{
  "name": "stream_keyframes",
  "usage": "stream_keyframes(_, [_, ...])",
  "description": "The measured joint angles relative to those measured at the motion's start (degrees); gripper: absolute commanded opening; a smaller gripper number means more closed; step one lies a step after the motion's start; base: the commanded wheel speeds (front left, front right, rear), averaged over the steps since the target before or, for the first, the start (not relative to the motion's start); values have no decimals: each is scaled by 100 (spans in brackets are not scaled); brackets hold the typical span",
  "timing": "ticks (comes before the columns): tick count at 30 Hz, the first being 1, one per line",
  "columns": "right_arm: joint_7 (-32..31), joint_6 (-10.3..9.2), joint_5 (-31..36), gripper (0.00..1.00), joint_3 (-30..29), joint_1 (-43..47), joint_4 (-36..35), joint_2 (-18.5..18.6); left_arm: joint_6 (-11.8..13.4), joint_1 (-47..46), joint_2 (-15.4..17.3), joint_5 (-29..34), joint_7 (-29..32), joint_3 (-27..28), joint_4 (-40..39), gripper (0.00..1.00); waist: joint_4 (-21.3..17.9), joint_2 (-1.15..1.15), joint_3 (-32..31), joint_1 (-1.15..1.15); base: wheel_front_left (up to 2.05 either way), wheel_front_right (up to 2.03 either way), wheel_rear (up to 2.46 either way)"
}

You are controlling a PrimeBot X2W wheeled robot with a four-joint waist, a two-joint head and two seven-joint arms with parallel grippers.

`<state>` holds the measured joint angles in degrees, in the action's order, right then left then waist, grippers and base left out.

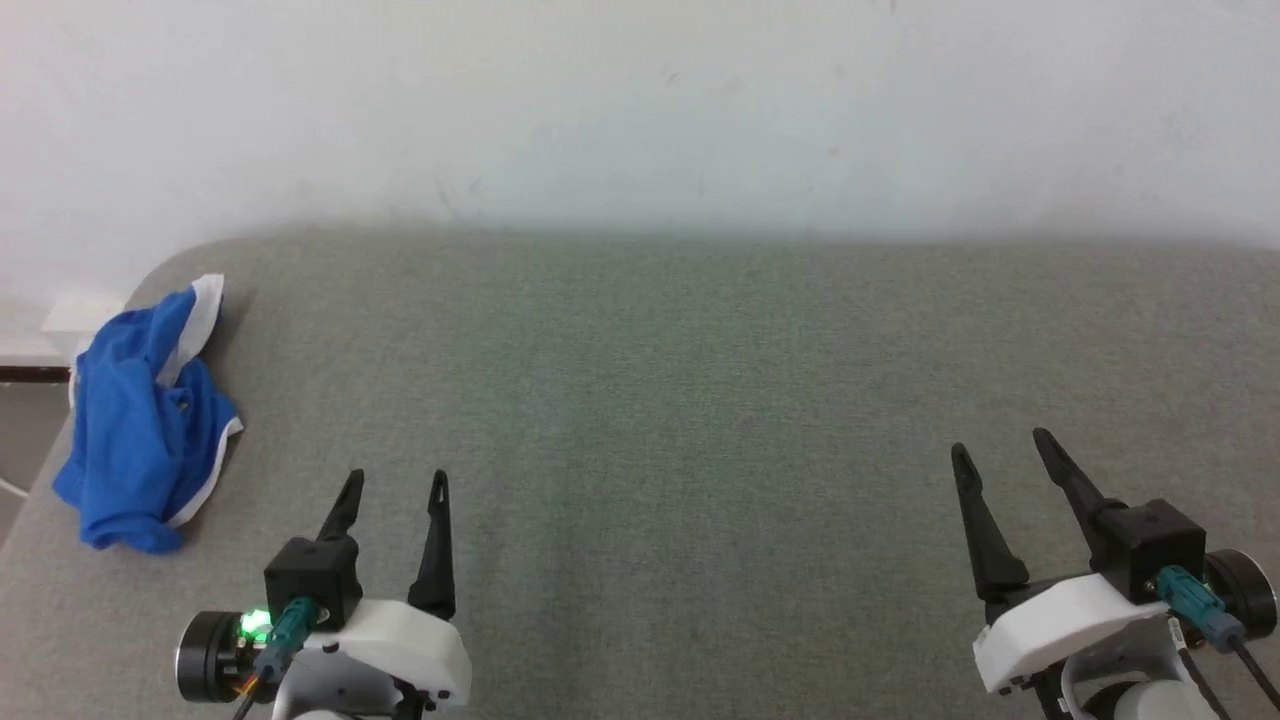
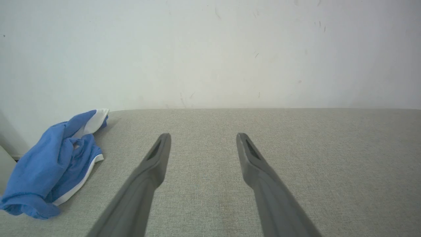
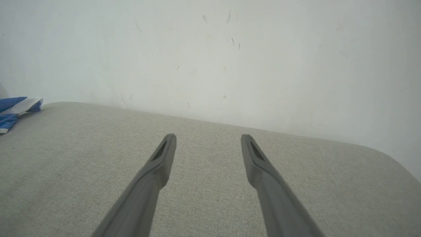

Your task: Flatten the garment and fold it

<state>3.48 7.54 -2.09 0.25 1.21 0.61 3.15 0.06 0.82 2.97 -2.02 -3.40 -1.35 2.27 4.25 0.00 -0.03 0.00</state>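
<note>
Left tool (image 1: 397,478) and right tool (image 1: 1001,443) both hover spread and empty over the grey tabletop (image 1: 650,400). The garment (image 1: 135,440) lies crumpled well left of the left tool, by the tabletop's edge. Flattening looks unstarted; the next move likely calls for reaching left to grasp it.

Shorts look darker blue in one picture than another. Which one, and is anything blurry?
Head view: shorts deep blue, soft shadow at their right side, table tinted greenish. Left wrist view: shorts paler, light even, fingers close up and a little soft. Right wrist view: even light, no glare, table's far edge runs slanted.
</note>
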Motion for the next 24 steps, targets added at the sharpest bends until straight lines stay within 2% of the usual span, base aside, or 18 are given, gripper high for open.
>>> stream_keyframes(24, [281,0,-54,100,170,38,52,-1,49,40,0,-12,-276,-35,54,100,860,0,-58,0,0,0,0])
